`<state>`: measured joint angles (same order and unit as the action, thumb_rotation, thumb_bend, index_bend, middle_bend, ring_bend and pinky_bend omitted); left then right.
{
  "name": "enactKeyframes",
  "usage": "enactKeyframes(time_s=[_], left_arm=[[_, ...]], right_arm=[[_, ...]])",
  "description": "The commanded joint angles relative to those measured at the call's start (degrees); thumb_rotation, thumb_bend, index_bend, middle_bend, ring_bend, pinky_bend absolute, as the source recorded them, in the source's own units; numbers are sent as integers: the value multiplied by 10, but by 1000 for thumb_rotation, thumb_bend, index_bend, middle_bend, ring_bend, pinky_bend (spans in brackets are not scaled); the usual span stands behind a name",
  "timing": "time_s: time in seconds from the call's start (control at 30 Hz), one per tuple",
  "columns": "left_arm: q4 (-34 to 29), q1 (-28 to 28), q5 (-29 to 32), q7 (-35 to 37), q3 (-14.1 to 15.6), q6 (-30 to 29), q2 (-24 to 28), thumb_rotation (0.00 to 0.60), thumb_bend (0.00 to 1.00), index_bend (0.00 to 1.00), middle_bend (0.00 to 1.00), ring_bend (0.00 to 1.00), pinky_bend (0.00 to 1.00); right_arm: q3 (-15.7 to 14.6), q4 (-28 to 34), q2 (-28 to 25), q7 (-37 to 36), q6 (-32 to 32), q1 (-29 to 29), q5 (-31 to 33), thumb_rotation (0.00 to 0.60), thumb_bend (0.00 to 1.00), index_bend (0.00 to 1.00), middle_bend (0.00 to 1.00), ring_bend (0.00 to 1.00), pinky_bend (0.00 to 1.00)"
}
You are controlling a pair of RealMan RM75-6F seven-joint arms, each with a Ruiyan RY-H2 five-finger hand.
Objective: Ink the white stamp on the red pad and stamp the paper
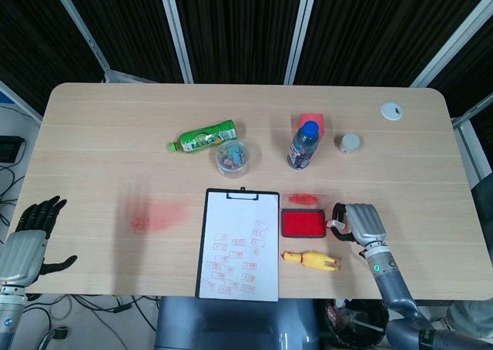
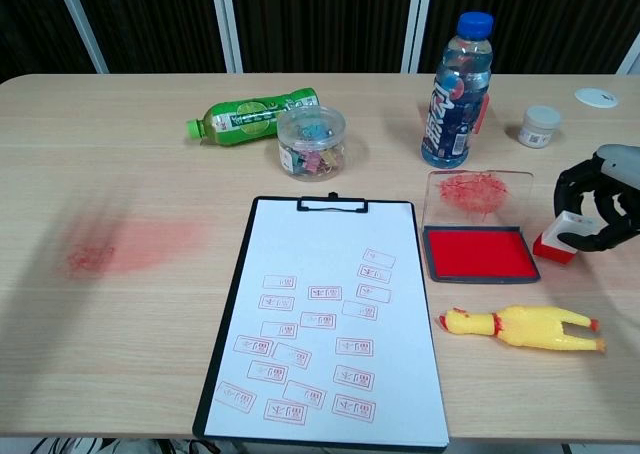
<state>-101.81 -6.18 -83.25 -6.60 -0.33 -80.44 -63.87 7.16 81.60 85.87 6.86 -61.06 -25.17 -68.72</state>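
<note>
Pickup looks like the step in hand: the right hand curls its fingers around the white stamp, standing just right of the red pad. Next comes lifting it onto the red pad just beside. The left hand hangs spread and empty over the table's front left corner.

A pale wood-grain surface with rounded corners fills most of the head view. A smeared red stain marks its left part. Behind it stand dark ribbed wall panels divided by slanted grey metal bars. Black cables lie on the light floor at the left edge. The lighting is even, with soft shadows.
</note>
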Motion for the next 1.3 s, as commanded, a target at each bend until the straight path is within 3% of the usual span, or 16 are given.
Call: enactKeyframes(time_s=[0.03, 1.3], left_arm=[[0, 0, 0, 0, 0, 0, 0, 600, 8, 0, 0, 0, 0], [-2, 0, 3, -3, -1, 1, -1, 600, 8, 0, 0, 0, 0]], right_arm=[[0, -1, 1, 0, 0, 1, 0, 600, 1000, 790, 645, 725, 892], [8, 1, 4, 17, 9, -2, 19, 600, 1000, 801, 650, 725, 892]])
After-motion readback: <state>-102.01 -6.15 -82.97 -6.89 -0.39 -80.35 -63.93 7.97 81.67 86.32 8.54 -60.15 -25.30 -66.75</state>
